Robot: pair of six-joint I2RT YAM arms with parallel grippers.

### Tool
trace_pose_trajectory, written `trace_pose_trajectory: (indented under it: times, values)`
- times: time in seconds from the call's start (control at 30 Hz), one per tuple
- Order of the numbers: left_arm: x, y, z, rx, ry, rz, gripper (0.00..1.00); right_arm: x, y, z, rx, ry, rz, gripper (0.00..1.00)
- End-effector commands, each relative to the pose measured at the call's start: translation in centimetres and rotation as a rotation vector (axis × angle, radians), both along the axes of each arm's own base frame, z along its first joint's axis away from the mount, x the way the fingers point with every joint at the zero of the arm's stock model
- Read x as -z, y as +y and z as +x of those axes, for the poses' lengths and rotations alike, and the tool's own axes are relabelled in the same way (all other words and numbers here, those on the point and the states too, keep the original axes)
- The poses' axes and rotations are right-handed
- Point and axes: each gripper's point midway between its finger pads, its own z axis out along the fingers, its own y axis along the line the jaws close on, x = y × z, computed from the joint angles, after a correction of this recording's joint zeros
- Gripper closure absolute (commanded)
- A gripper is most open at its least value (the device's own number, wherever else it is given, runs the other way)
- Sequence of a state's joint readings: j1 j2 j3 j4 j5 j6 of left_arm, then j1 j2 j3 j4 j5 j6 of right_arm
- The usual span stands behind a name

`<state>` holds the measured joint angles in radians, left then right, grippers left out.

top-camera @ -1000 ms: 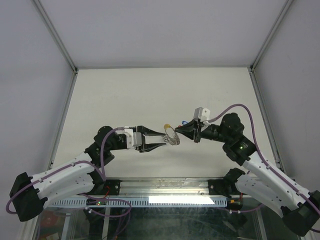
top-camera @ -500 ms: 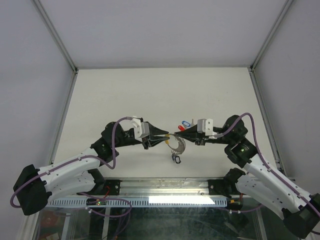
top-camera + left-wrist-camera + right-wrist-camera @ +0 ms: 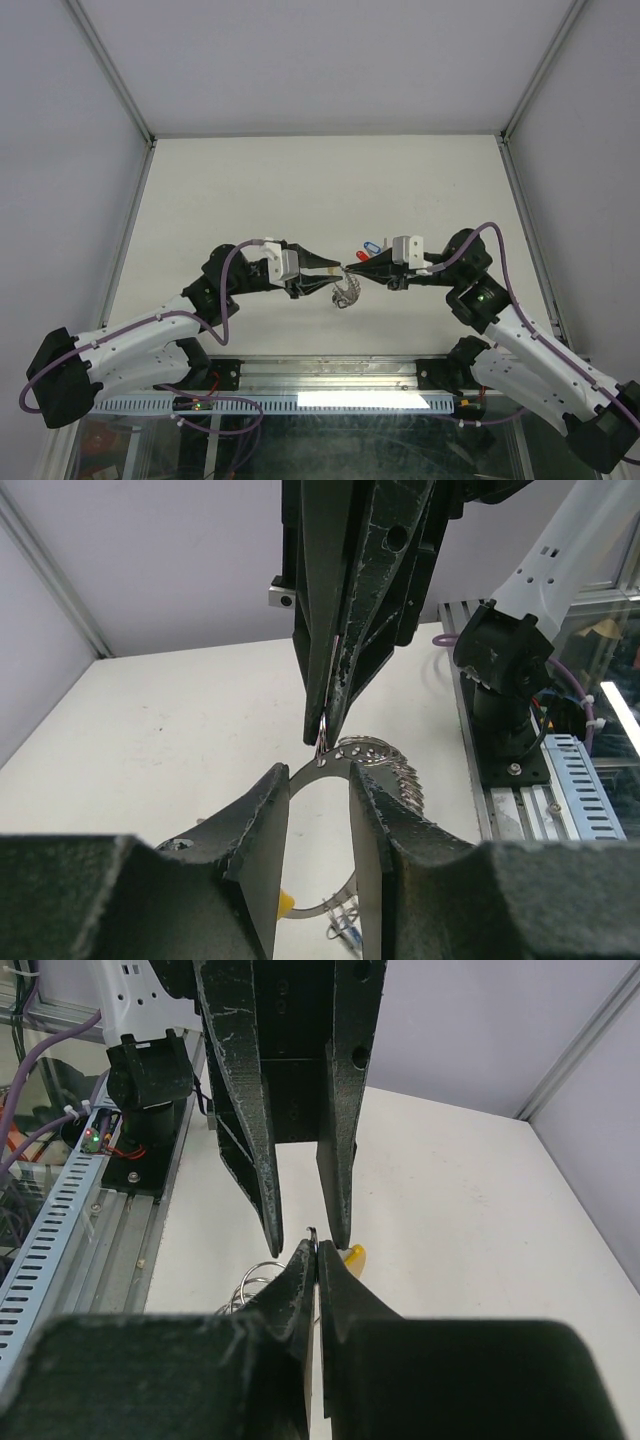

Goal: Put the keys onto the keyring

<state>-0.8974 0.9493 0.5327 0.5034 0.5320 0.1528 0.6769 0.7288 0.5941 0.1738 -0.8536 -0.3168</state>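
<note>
In left wrist view, right hand (image 3: pixel 325 738) pinches keyring (image 3: pixel 388 763); overhead blurs grip

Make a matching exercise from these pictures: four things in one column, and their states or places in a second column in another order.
Things:
1. left gripper
2. right gripper
3. keyring
4. blue tag

States or places:
A. lies on the table, beyond the right gripper
B. jaws shut
C. silvery, up at the two gripper tips
D. jaws apart

Right pairs: 1-D, 2-B, 3-C, 4-A
</note>
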Motion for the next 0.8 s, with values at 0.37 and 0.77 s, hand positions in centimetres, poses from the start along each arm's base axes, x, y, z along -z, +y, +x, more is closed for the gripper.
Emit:
trace_pose_trajectory:
  times: [0.37, 0.77]
  values:
    - [-3.2, -1.2, -0.2, 0.028, -0.138, -0.021, 0.87, -2.0, 0.6, -0.2, -0.021, -0.057, 0.057, 1.0]
    - [-3.0, -1.4, 0.4, -0.003, -0.14, 0.003, 1.0, -1.7, 0.5, -0.5, -0.029, -0.057, 0.045, 1.0]
